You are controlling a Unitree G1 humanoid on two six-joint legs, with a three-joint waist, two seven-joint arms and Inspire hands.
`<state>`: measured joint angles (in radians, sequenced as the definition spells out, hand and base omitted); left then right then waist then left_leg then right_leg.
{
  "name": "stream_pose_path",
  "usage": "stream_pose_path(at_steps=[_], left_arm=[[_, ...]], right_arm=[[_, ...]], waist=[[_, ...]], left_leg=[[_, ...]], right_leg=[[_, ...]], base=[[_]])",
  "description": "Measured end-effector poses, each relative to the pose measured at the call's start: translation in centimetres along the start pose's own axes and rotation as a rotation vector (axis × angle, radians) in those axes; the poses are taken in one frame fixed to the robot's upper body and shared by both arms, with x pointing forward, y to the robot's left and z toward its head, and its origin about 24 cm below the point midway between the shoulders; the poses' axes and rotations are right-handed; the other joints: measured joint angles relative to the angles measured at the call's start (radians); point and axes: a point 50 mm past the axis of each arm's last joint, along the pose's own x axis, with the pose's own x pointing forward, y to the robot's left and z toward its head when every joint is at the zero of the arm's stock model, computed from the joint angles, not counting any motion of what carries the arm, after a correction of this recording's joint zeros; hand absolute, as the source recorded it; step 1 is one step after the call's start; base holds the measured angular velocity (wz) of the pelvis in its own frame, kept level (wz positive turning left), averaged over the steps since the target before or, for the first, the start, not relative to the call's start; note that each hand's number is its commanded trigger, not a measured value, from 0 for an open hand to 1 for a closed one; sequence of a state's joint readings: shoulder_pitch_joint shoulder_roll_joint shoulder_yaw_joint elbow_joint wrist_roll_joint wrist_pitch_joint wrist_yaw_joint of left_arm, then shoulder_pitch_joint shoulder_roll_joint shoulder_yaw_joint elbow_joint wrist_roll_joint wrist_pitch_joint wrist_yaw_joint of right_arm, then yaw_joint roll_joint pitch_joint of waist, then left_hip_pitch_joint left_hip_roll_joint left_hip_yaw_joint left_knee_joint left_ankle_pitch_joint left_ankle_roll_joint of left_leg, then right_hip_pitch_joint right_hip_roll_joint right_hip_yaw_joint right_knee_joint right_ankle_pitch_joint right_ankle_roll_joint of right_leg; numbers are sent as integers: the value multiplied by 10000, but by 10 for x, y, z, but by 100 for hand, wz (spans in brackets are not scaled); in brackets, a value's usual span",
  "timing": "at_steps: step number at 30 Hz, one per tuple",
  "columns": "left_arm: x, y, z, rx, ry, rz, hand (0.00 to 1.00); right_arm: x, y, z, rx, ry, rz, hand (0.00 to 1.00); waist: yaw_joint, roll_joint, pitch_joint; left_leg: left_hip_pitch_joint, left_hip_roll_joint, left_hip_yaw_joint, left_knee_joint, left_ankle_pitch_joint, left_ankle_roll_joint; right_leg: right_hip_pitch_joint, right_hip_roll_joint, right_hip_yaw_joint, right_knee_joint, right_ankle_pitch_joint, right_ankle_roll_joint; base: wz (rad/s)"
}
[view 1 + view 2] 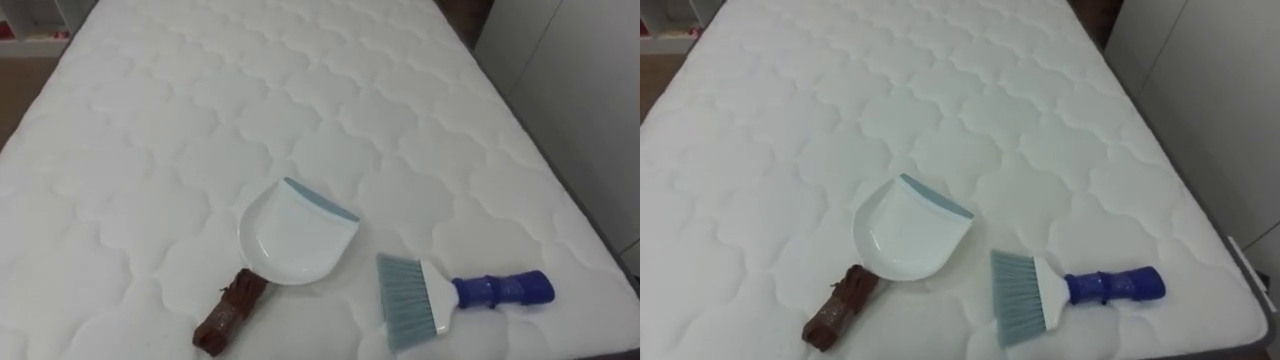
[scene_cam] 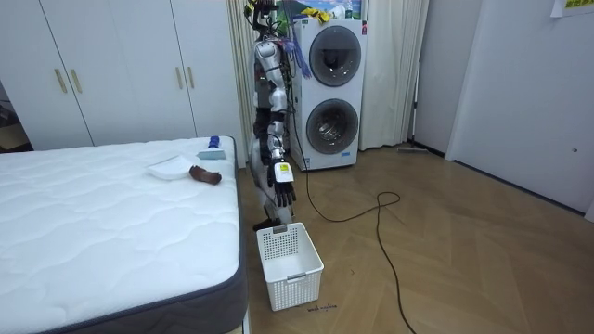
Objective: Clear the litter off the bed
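1. Currently, I have the bed [image 1: 200, 80] below the head camera: a white quilted mattress, bare of sheets.
2. Dustpan [image 1: 295, 240]: white with a grey-blue lip, lying flat on the near part of the mattress, lip pointing away from the robot.
3. Brown lumpy piece [image 1: 228, 312]: touching the dustpan's near left edge. I cannot tell whether it is joined to it.
4. Brush [image 1: 440, 298]: grey-blue bristles and a blue handle, lying just right of the dustpan, apart from it.
5. Left robot hand [image 2: 283, 188]: hanging at the robot's side beside the bed's edge, fingers loose, holding nothing.
6. White basket [image 2: 290, 269]: on the floor by the robot's feet.
7. Stacked front-loading machines [image 2: 329, 88]: behind the robot.
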<state>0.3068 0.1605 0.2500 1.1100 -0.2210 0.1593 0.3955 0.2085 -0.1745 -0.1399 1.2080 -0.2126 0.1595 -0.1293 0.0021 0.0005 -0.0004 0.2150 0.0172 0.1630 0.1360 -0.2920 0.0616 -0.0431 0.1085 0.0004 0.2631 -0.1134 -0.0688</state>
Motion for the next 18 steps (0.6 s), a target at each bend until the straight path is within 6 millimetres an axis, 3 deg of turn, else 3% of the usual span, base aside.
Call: stream_pose_path(at_steps=[7,18], left_arm=[[-3,-18,12,993,-264,-1461,0],[-8,-33,25,4019,-1312,-2399,0]], right_arm=[[0,8,1,-944,296,645,0],[-2,21,11,-2009,63,1906,0]], waist=[[1,-10,3],[12,-108,14]], left_leg=[[20,-2,10,-6,0,0],[-119,-15,-20,217,2,3]], right_leg=[[50,2,-7,-51,6,-5],[-5,-34,4,-57,4,-3]], base=[[0],[0]])
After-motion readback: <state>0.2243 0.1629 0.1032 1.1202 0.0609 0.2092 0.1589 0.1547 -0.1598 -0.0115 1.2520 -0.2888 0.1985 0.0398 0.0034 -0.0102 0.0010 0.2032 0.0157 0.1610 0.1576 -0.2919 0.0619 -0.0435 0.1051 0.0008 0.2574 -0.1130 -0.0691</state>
